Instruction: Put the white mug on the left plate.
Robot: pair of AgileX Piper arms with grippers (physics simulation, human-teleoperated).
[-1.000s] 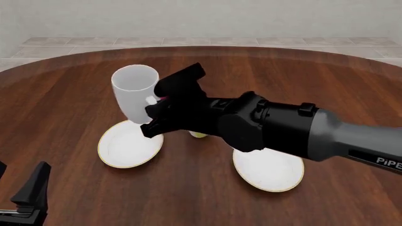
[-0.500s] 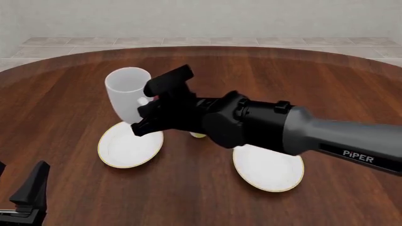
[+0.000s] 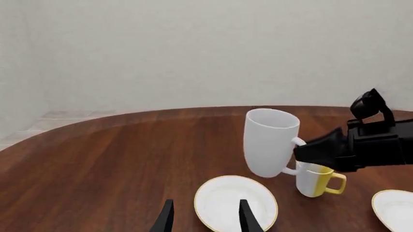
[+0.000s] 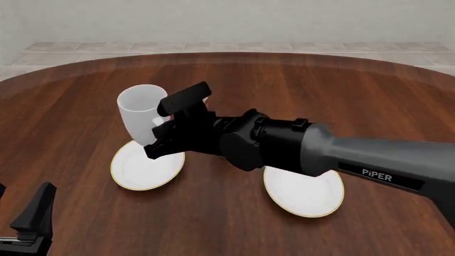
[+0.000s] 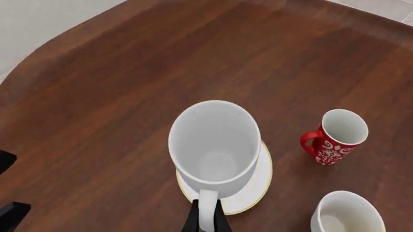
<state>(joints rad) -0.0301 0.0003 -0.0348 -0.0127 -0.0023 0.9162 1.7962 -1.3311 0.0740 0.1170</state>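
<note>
The white mug (image 4: 138,113) hangs slightly tilted just above the far edge of the left plate (image 4: 142,169). My right gripper (image 4: 160,129) is shut on its loop handle. In the right wrist view the mug (image 5: 215,145) is seen from above over the plate (image 5: 257,187), with the fingers (image 5: 192,223) clamped on the handle. In the left wrist view the mug (image 3: 270,142) floats over the plate (image 3: 226,205), clear of it. My left gripper (image 3: 206,220) is open and empty, low at the near left (image 4: 32,224).
The right plate (image 4: 304,193) lies under my right arm. A red patterned mug (image 5: 335,140) and a yellow-handled mug (image 3: 317,180) stand just right of the left plate; both are hidden behind the arm in the front view.
My right gripper has carried the white mug leftward and lower, nearer the left plate. The left arm has not moved.
</note>
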